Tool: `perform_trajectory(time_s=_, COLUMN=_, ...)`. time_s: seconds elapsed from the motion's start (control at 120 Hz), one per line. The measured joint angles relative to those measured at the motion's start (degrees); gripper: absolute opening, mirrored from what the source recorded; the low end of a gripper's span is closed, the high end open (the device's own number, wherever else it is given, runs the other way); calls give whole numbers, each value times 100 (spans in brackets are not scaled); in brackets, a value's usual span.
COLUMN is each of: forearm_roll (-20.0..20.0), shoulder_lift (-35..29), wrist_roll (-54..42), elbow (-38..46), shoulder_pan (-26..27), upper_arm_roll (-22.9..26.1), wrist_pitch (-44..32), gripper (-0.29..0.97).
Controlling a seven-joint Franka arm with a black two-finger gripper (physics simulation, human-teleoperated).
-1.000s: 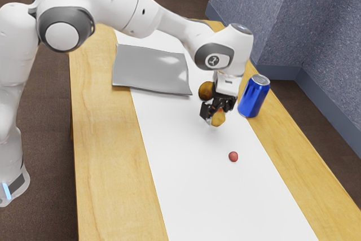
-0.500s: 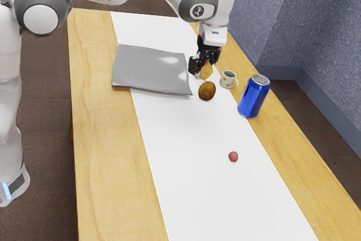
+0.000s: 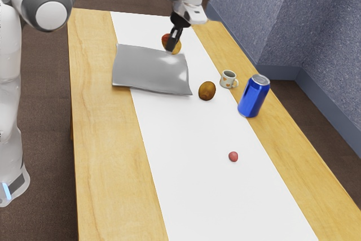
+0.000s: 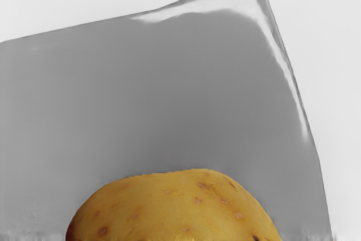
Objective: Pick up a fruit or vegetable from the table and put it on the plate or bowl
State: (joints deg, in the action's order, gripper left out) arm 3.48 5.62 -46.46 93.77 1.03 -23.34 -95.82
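The claw (image 3: 175, 35) is clamped on the potato (image 3: 171, 44) over the far corner of the plate (image 3: 148, 71), ready to drop I guess.

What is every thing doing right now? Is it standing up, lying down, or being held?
Flat grey square plate: lying flat.
Black two-finger gripper: shut on the yellow-brown potato.
Potato: held at the plate's far corner.
Brown kiwi: lying on the white runner.
Small white mug: upright.
Blue can: upright.
Small red fruit: lying on the runner.
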Motion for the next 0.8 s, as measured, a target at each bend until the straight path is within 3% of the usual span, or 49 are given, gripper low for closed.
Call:
perform_trajectory(time_s=0.283, forearm_roll=37, shoulder_lift=265, wrist_roll=964, elbow=-91, shoulder_pan=-144, upper_arm_roll=-67, wrist_pitch=-104, gripper=24)
perform_trajectory(time_s=0.483, forearm_roll=130, shoulder_lift=320, wrist_roll=1416, elbow=-93, shoulder_pan=-123, upper_arm_roll=-54, wrist_pitch=-197, gripper=56)
perform_trajectory(time_s=0.8, forearm_roll=164, shoulder_lift=313, wrist_roll=1862, elbow=-86, shoulder_pan=-130, upper_arm_roll=-59, wrist_pitch=-209, gripper=67)
